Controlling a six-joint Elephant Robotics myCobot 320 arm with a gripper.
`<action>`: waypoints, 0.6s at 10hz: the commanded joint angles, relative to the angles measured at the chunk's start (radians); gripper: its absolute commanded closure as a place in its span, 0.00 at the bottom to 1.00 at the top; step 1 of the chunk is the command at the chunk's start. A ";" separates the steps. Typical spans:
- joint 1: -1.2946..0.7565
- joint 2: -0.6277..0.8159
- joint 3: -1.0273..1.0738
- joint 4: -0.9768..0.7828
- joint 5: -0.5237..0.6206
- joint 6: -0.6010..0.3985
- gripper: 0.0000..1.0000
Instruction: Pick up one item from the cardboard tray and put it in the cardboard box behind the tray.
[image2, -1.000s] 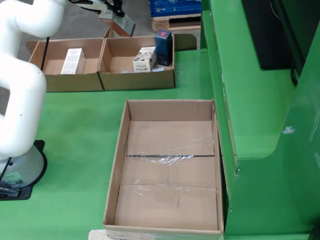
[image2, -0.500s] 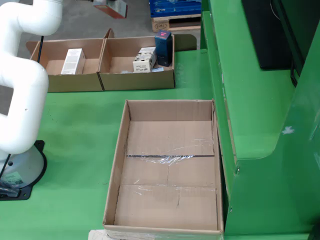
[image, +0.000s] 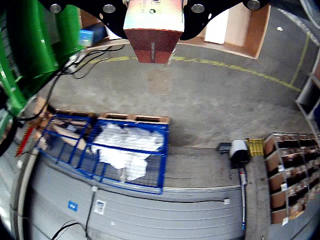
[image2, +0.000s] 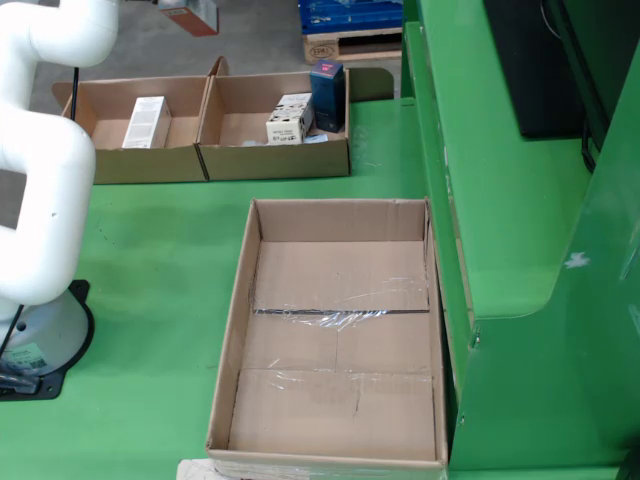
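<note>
in the fixed view the carried box (image2: 188, 17) has climbed and slid left: a second ago it hung just over the back edge of the right-hand tray compartment, then higher at the top edge, and now only its lower corner shows, above the left compartment. the white arm (image2: 45, 150) has swung left with it.

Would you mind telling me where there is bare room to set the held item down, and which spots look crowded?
In the fixed view, the large cardboard box has a bare floor between all four walls. The left tray compartment is free beside its white box. The right compartment is open left of the white carton and blue item, crowded in its right corner.
</note>
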 joint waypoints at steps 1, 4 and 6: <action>0.009 0.055 0.028 -0.016 0.054 -0.012 1.00; 0.108 0.111 0.028 -0.151 0.124 -0.087 1.00; 0.144 0.142 0.028 -0.214 0.135 -0.106 1.00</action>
